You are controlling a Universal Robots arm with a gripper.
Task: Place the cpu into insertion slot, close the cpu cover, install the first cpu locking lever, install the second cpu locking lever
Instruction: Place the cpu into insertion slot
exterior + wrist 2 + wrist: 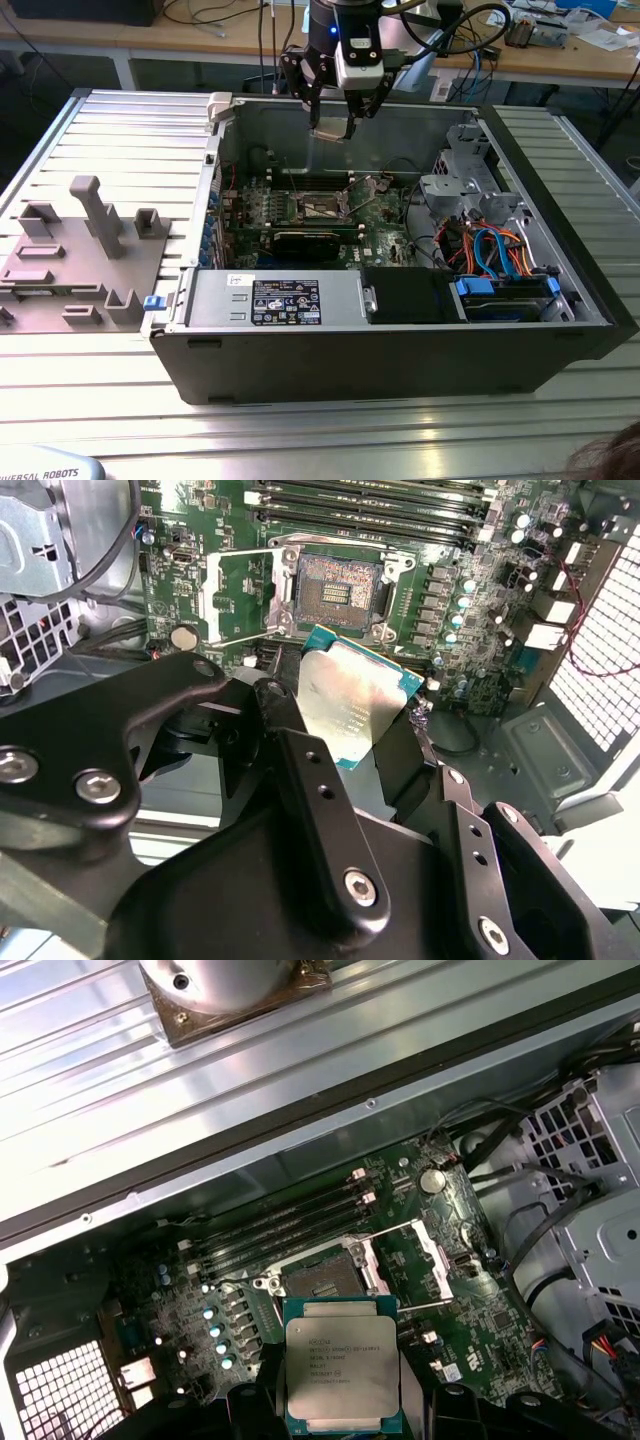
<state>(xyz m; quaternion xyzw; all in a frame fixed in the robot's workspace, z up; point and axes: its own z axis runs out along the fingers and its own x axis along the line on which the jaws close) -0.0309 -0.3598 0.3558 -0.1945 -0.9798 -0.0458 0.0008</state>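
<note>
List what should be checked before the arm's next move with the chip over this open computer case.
1. Grip on the cpu: ok, the gripper is shut on its edges.
2. insertion slot empty: ok, its dark centre is bare.
3. cpu cover out of the way: ok, it lies swung open beside the slot.
4. cpu square to the slot: cannot tell; it hangs apart from the slot, above the circuit board.
5. computer case open for access: ok, its upper side is off and the board is exposed.
</note>
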